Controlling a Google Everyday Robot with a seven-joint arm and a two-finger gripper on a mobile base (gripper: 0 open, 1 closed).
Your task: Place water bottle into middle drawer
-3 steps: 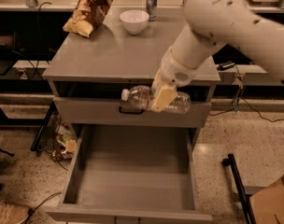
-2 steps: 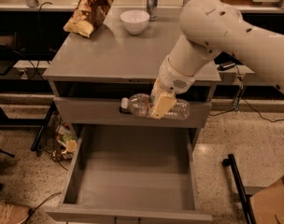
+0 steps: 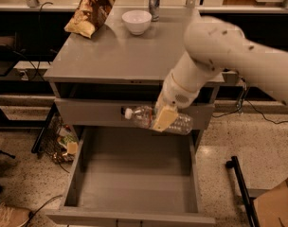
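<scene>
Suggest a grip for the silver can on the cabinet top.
Likely grip the silver can mid-body, side-on from the front: it stands upright, slim and round. The end effector is busy, holding the water bottle above the open middle drawer.

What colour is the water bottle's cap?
White cap, clearest in the camera view. The tool grips the water bottle over the open middle drawer.

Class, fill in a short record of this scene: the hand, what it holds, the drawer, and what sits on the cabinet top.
hand: above the open drawer's rear, shut on the water bottle
water bottle: held sideways in the air, cap toward picture-left
middle drawer: pulled open, floor bare
cabinet top: chip bag, white bowl, silver can
</scene>
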